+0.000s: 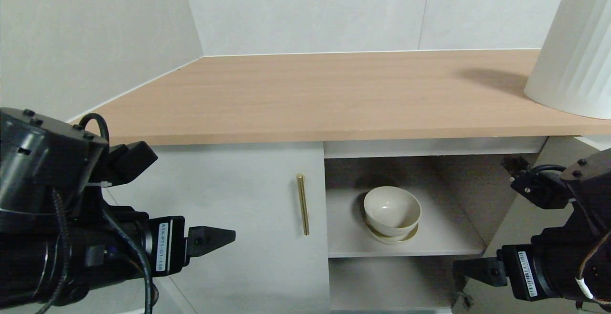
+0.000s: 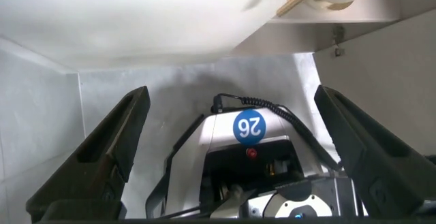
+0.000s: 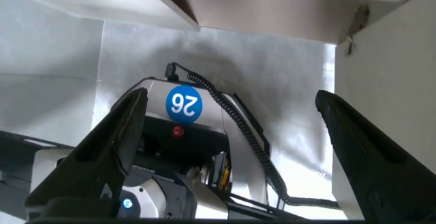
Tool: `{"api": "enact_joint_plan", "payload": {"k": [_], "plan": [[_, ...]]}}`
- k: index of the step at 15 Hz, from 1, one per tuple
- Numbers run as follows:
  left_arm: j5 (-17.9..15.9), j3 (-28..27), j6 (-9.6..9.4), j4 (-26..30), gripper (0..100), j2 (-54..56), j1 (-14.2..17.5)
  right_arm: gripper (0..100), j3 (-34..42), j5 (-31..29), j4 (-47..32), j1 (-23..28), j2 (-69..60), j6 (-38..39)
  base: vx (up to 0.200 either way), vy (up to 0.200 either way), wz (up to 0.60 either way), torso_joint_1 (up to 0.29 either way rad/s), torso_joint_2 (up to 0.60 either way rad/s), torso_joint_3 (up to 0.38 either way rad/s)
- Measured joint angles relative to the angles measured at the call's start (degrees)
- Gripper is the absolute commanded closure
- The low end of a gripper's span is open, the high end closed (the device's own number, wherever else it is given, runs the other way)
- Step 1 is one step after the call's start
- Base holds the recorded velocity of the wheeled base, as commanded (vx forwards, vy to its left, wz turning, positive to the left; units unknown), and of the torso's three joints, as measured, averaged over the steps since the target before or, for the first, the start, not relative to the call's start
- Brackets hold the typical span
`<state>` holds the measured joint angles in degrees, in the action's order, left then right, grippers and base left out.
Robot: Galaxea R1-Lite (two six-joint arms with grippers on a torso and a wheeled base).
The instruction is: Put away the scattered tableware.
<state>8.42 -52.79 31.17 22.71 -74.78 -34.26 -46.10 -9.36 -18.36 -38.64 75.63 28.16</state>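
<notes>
Grippers number two: your left gripper (image 1: 224, 236) hangs before the shut door (image 1: 229, 199), jaws spread wide, empty. One brass handle (image 1: 302, 204) follows, then one bowl (image 1: 392, 210) on one plate (image 1: 396, 237) on the open cupboard's shelf (image 1: 444, 237). Your right gripper (image 1: 460, 266), equally agape, holds nothing; one lampshade (image 1: 573, 47) tops the counter (image 1: 334, 94).

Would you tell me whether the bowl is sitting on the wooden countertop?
No, the bowl sits on the cabinet shelf below the countertop.

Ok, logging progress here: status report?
Left pincer open, right pincer open, both empty. Round cream ceramic bowl on pale saucer, on open white cabinet's shelf. No obstruction seen.
</notes>
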Motion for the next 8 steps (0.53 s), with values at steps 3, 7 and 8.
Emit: {"api": "enact_joint_plan", "payload": {"k": [3, 7, 8], "plan": [[0.0, -0.24, 0.0, 0.15, 0, -0.79, -0.2, 0, -0.04, -0.02, -0.24, 0.0, -1.02, -0.16, -0.2, 0.0, 0.0, -0.001, 0.0, 0.002], [0.05, -0.18, 0.06, 0.15, 0, -1.6, -0.3, 0, 0.2, -0.05, -0.35, 0.0, -1.62, -0.79, -0.2, 0.0, 0.0, 0.002, 0.0, 0.004], [0.02, -0.11, 0.05, 0.15, 0, -1.74, -0.37, 0, 0.3, -0.02, -0.38, 0.0, -1.66, -0.96, -0.2, 0.0, 0.0, 0.007, 0.0, 0.002]]}}
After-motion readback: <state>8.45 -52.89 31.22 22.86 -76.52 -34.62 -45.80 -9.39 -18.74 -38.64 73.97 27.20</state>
